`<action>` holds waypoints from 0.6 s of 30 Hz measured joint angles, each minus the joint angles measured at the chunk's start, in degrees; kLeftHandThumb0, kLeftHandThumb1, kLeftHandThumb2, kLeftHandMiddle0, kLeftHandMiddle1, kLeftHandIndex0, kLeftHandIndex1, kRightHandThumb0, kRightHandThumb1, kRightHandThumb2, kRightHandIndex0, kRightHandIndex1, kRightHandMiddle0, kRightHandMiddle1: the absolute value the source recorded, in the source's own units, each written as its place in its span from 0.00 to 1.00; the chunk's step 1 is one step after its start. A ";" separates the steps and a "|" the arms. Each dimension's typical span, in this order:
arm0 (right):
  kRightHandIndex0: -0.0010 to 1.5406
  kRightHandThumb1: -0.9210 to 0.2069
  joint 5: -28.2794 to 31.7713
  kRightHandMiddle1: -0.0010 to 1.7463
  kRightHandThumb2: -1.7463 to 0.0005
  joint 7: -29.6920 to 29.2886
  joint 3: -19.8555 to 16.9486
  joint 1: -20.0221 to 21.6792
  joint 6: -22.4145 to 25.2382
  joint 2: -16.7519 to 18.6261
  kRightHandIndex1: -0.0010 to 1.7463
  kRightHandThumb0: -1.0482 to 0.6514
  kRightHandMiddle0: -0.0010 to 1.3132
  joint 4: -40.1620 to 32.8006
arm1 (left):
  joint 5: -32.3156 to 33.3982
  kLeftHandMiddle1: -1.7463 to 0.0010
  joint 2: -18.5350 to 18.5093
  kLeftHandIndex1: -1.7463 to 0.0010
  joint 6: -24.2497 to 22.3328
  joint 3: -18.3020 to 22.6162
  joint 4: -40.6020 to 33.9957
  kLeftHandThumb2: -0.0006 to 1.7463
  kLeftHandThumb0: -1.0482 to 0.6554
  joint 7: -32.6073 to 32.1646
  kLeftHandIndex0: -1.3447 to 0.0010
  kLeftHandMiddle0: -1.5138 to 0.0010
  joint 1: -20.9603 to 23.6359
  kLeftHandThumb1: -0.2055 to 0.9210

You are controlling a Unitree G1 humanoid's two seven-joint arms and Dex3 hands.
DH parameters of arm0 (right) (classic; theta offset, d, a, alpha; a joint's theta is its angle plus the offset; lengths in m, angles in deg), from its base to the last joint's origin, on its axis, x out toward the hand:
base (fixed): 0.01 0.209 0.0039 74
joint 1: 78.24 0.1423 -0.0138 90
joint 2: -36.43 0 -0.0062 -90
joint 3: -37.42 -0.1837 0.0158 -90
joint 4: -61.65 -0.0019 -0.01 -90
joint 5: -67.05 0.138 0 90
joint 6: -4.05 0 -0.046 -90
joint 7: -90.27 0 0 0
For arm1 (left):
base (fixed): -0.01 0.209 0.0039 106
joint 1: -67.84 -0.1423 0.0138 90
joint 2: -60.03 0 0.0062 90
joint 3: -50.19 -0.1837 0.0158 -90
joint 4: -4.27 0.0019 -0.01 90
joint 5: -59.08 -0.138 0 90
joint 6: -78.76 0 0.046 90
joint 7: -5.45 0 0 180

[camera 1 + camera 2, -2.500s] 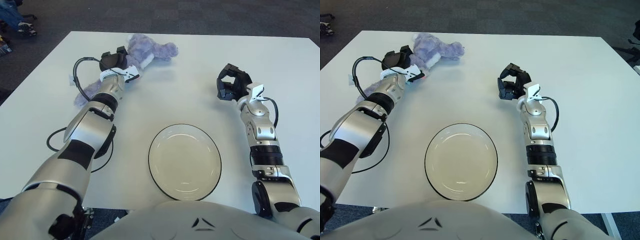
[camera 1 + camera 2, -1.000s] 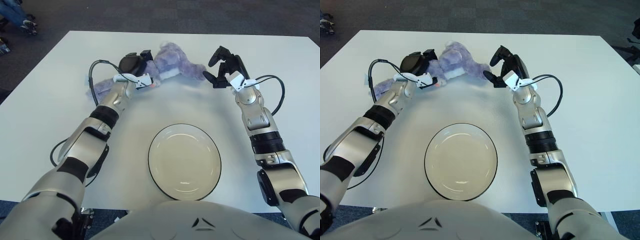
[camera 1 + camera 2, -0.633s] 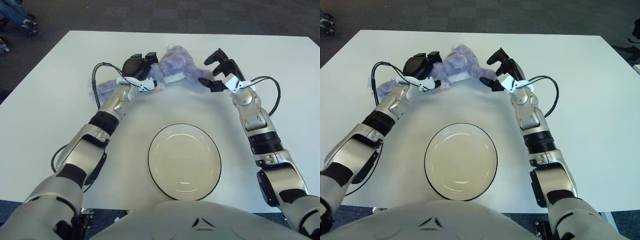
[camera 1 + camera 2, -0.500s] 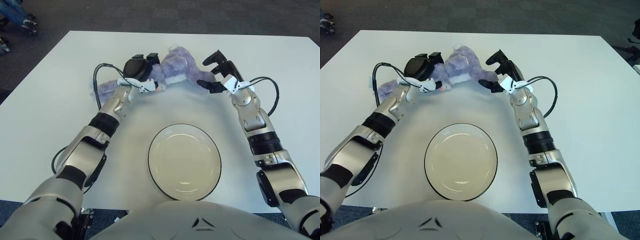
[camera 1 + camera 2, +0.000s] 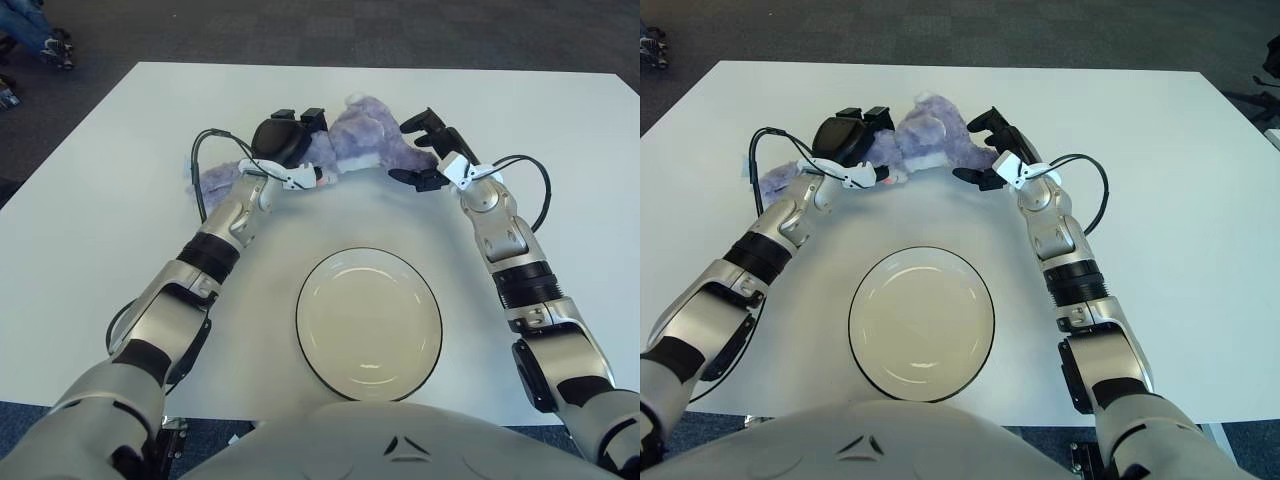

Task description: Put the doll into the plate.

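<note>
White bench over dark carpet. I see the purple doll lying at the far side, well apart from the plate, which sits near me. Left robot hand is on the doll's left side, fingers curled on it. Right robot hand is at the doll's right end, fingers spread around it, touching I think.

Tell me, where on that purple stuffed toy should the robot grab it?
Probably on either side of the bunched-up middle of the doll, one hand gripping each. The left hand and right hand already flank it there; its flat trailing part on the left looks floppy.
</note>
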 measured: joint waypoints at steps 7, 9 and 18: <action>0.00 0.28 -0.42 0.54 0.66 0.03 0.42 0.51 -1.07 -0.44 0.33 0.08 0.00 1.02 | 0.92 0.00 0.30 0.00 -0.26 1.06 -1.64 0.89 0.94 2.09 0.24 0.49 -0.86 0.29; 0.00 0.28 -0.47 0.53 0.67 0.10 0.52 0.50 -1.20 -0.50 0.32 0.08 0.00 1.19 | 1.29 0.00 0.33 0.00 -0.23 1.22 -1.92 0.89 0.94 2.42 0.25 0.49 -1.06 0.29; 0.09 0.52 -0.36 0.84 0.45 2.45 0.86 0.50 -1.45 -0.78 0.75 0.29 0.00 1.31 | 2.99 0.00 0.36 0.00 0.17 2.17 -3.11 0.87 0.93 4.54 0.26 0.51 -1.99 0.31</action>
